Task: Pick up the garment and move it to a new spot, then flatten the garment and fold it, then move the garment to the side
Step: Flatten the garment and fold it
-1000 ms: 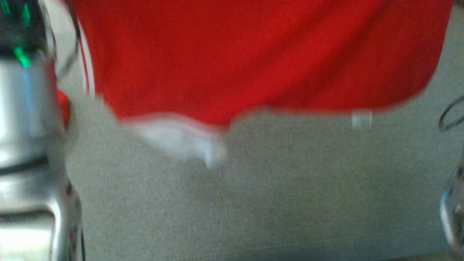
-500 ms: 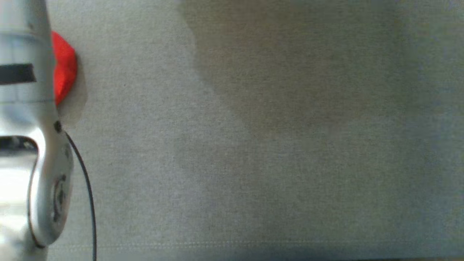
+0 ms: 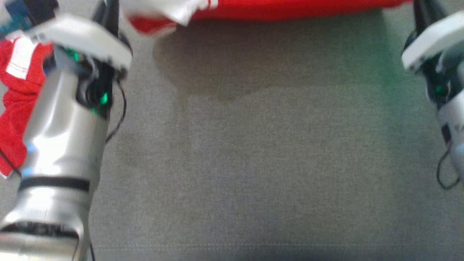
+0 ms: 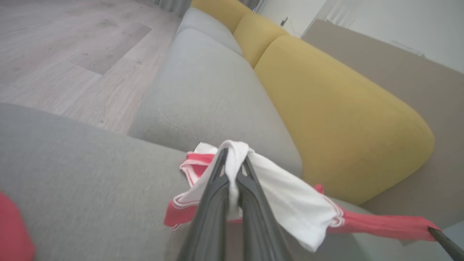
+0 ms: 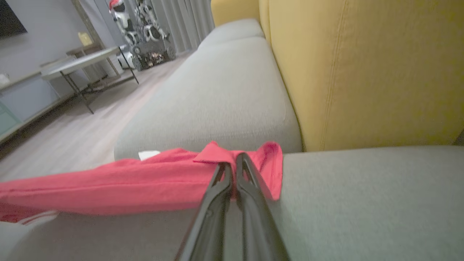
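Note:
The garment [image 3: 290, 7] is red with a white-trimmed part and stretches along the top edge of the head view, above the grey sofa seat [image 3: 239, 152]. My left gripper [image 4: 233, 154] is shut on a bunched white part of the garment [image 4: 286, 199]. My right gripper [image 5: 232, 161] is shut on a red edge of the garment [image 5: 137, 185]. The cloth spans between them just over the seat. In the head view the left gripper [image 3: 107, 18] is at the top left and the right gripper [image 3: 422, 14] at the top right.
Red cloth [image 3: 16, 105] with a white label lies beside my left forearm; I cannot tell whether it belongs to the same garment. Yellow back cushions [image 4: 326, 108] stand behind the seat. Wooden floor [image 4: 54, 54], a table [image 5: 79, 61] and another robot [image 5: 145, 32] lie beyond the sofa.
The head view has barely moved. The garment covered its upper part a second ago and is now a strip at the top edge. Both grippers have come into that view.

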